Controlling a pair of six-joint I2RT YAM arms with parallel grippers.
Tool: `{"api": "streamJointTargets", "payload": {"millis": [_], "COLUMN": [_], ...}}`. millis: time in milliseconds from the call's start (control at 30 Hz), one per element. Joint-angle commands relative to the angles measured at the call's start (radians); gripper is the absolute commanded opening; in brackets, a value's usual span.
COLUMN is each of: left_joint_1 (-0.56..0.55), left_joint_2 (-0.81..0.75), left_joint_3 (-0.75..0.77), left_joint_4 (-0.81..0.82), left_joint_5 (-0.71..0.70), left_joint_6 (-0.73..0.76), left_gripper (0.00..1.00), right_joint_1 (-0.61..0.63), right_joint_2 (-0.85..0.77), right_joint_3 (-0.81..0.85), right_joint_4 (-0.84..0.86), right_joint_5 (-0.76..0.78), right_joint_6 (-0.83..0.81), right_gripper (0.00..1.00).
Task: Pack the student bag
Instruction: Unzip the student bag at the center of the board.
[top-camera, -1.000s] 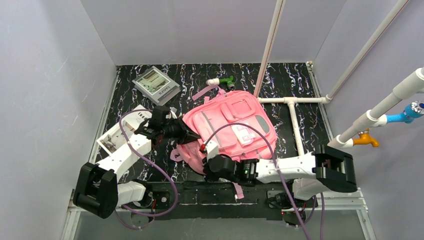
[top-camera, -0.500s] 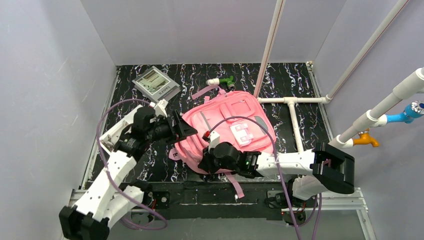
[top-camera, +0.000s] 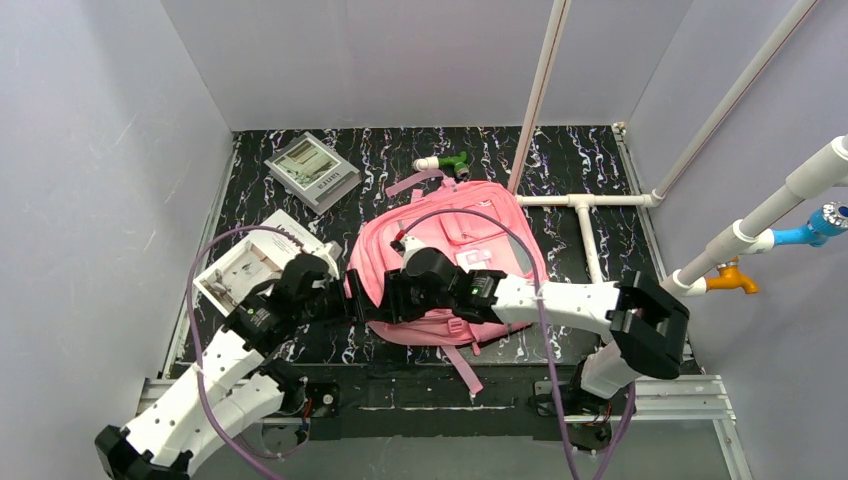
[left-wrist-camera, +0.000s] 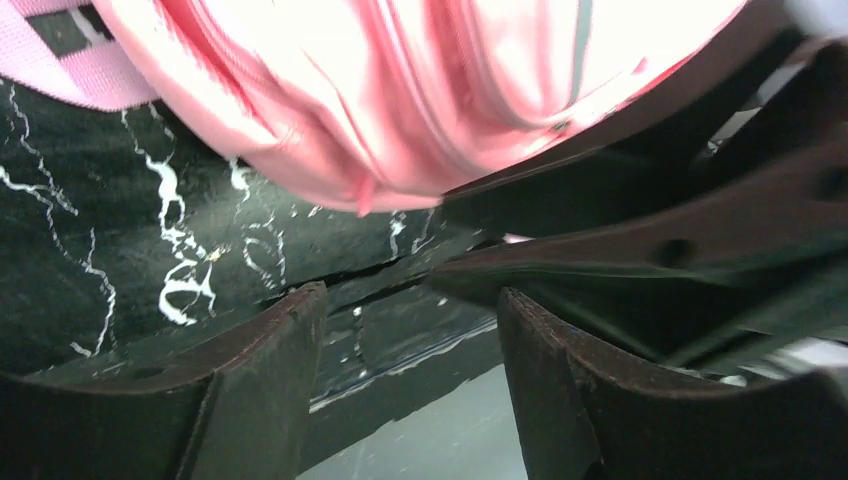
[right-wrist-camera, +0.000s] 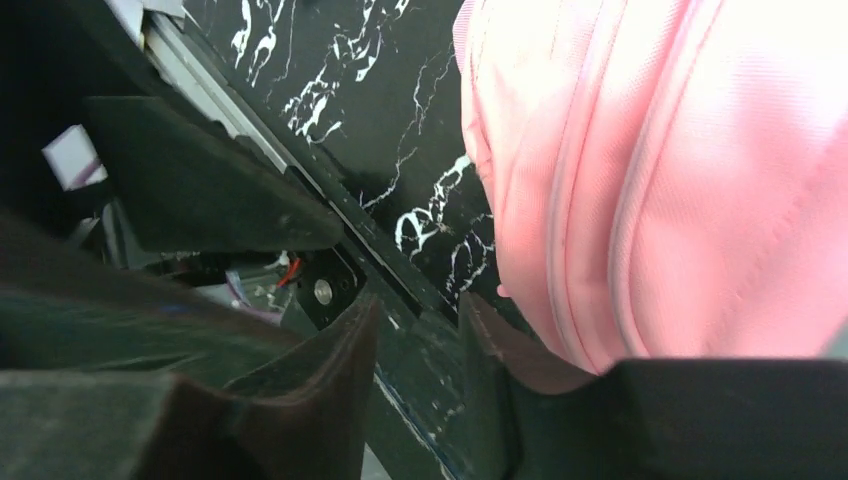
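**Student bag, pink, on black marbled table: both arms at its near-left corner**

Left to right: a closed white book (top-camera: 240, 272), hidden under the left arm half a second ago and now uncovered. Behind it, a grey boxed item (top-camera: 312, 171); its printing is too small to read. The left end effector (top-camera: 345, 302) has dropped toward the near edge, fingers spread and holding nothing. The right end effector (top-camera: 378, 305) has swept left to meet it, fingers slightly parted and empty, one beside the bag's seam. The student bag (top-camera: 460, 235) lies flat mid-table (top-camera: 620, 170). Since a second ago it has slid left and turned squarer. It looks closed, so packing is judged not yet begun. No brand is legible.
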Motion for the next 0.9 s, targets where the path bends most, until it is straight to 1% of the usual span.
{"api": "streamJointTargets", "payload": {"millis": [0, 100, 167, 233, 300, 333, 400, 533, 700, 867], "left_joint_1": [-0.149, -0.247, -0.310, -0.372, -0.411, -0.428, -0.436, -0.446, -0.458, -0.458], "left_joint_2": [0.055, 0.083, 0.124, 0.182, 0.241, 0.266, 0.303, 0.325, 0.332, 0.376], "left_joint_3": [0.024, -0.008, -0.023, -0.039, -0.048, -0.054, -0.047, -0.068, -0.113, -0.111], "left_joint_4": [-0.095, -0.068, -0.033, 0.028, 0.091, 0.116, 0.141, 0.205, 0.298, 0.305], "left_joint_5": [-0.238, -0.323, -0.367, -0.397, -0.433, -0.459, -0.496, -0.570, -0.556, -0.539], "left_joint_6": [-0.050, -0.091, -0.103, -0.103, -0.096, -0.088, -0.059, -0.023, -0.017, -0.021], "left_gripper": [0.62, 0.62, 0.62, 0.59, 0.52, 0.50, 0.49, 0.41, 0.36, 0.34], "right_joint_1": [-0.007, -0.017, -0.034, -0.062, -0.075, -0.077, -0.077, -0.077, -0.077, -0.077], "right_joint_2": [-0.129, -0.215, -0.266, -0.313, -0.337, -0.347, -0.360, -0.385, -0.392, -0.383], "right_joint_3": [0.007, 0.010, -0.002, -0.029, -0.070, -0.090, -0.119, -0.175, -0.193, -0.185], "right_joint_4": [-0.216, -0.366, -0.404, -0.401, -0.365, -0.345, -0.311, -0.232, -0.205, -0.208], "right_joint_5": [0.058, 0.173, 0.213, 0.207, 0.202, 0.202, 0.190, 0.178, 0.175, 0.171], "right_joint_6": [-0.145, -0.259, -0.312, -0.349, -0.372, -0.375, -0.380, -0.366, -0.372, -0.381], "right_gripper": [0.49, 0.55, 0.58, 0.59, 0.58, 0.57, 0.56, 0.53, 0.51, 0.50]}}
